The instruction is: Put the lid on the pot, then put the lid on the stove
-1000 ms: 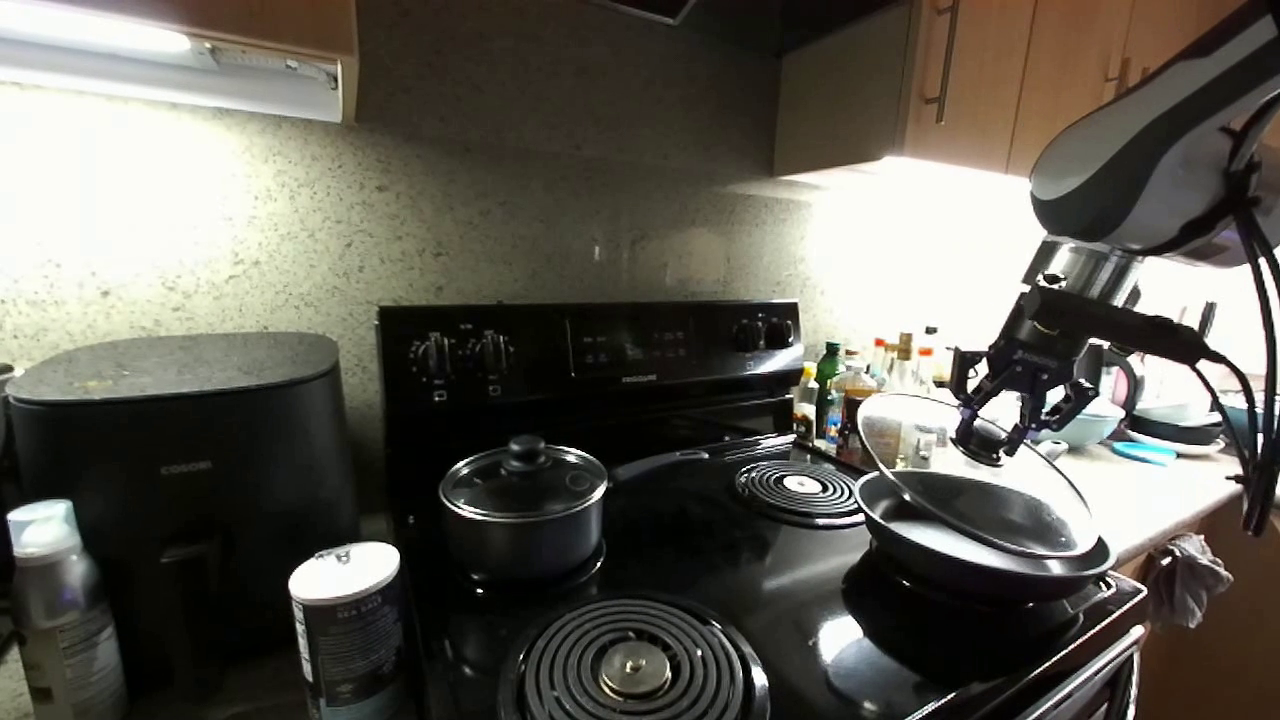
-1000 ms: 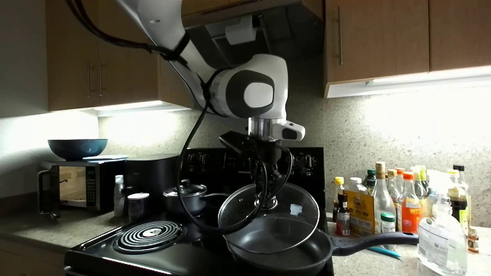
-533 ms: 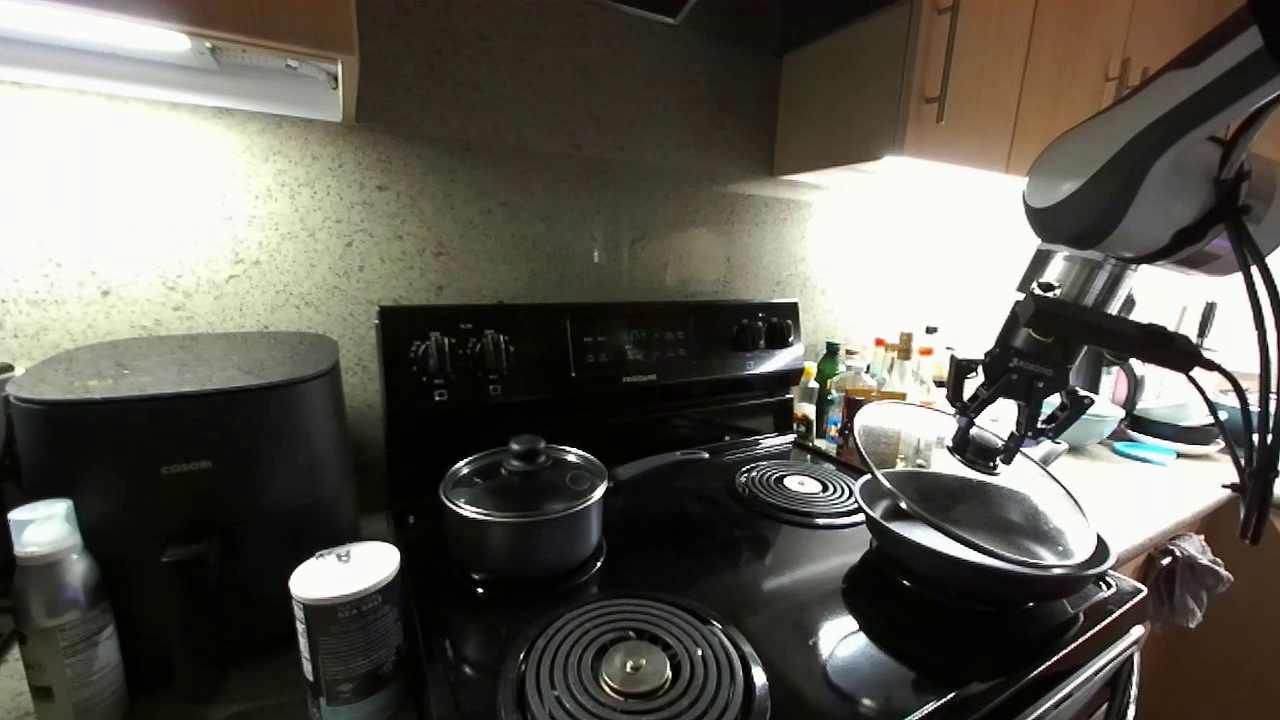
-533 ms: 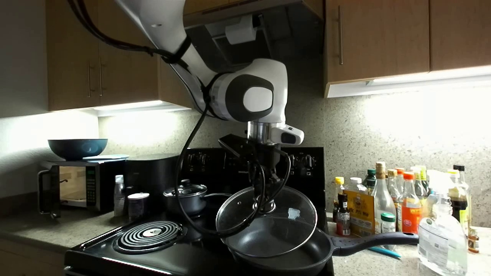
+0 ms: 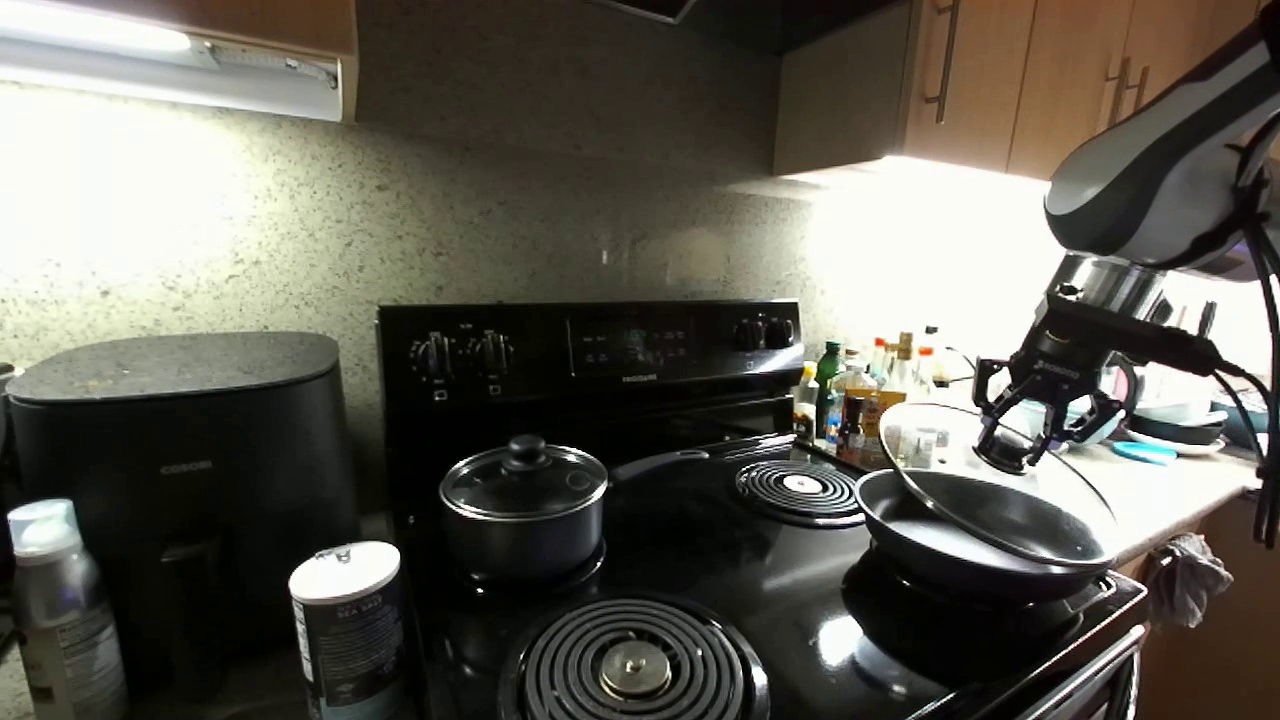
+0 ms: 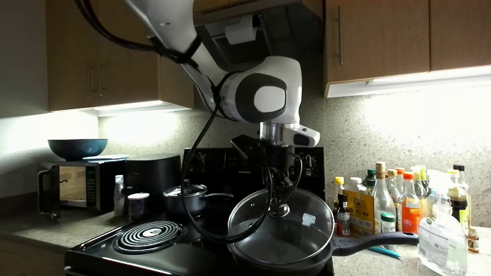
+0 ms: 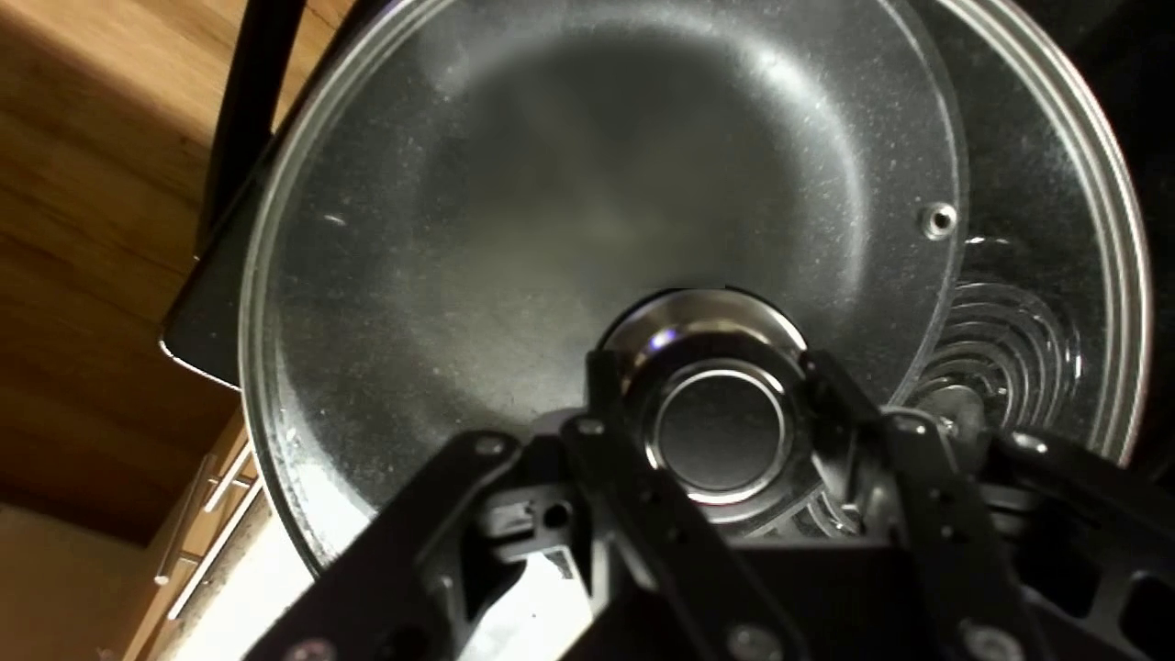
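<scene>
Gripper [image 7: 707,386] has lid [image 6: 293,234] by its knob [image 7: 722,431], tilted over frying pan [image 5: 950,568] on stove [image 5: 790,580]; can't tell if they touch; prob. best: level lid, centre it w/ pan, lower slowly, release only once seated

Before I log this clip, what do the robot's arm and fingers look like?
The arm is white with dark grey panels, one framing a white oval. Its wrist collar is silvery metal; black cables run outside it. The fingers are black, jointed links with round metal pins. Pale lettering, too small to read surely, marks the black housing above.
</scene>
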Robot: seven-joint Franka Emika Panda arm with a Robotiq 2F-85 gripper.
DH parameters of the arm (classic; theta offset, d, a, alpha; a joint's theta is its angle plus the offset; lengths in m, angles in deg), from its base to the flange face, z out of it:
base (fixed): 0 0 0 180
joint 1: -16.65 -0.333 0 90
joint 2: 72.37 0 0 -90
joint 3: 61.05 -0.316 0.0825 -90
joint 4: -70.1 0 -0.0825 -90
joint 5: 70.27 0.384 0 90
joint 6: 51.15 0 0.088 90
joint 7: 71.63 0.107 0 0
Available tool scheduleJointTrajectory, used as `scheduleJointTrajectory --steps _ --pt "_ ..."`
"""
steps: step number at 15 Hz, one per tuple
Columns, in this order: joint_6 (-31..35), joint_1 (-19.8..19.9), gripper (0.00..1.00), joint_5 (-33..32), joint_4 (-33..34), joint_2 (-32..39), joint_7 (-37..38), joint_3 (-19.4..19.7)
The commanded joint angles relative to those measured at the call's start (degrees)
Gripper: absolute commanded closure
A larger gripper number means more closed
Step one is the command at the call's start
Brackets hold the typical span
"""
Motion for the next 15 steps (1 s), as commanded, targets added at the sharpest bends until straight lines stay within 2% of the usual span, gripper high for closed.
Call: scheduleJointTrajectory --steps 1,2,5,6,15 --pt "-0.99 1.21 0.75 0.35 1.24 0.15 2.17 0.11" --pt "-0.21 1.07 0.5 0.02 0.09 0.23 0.54 -0.01" --pt "-0.23 1.22 0.5 0.01 0.09 0.47 0.8 0.09" --pt "-0.91 1.01 0.75 -0.48 0.41 0.81 0.25 -0.11" --pt "-2.6 0.41 0.75 -7.05 2.18 4.06 3.21 -1.97"
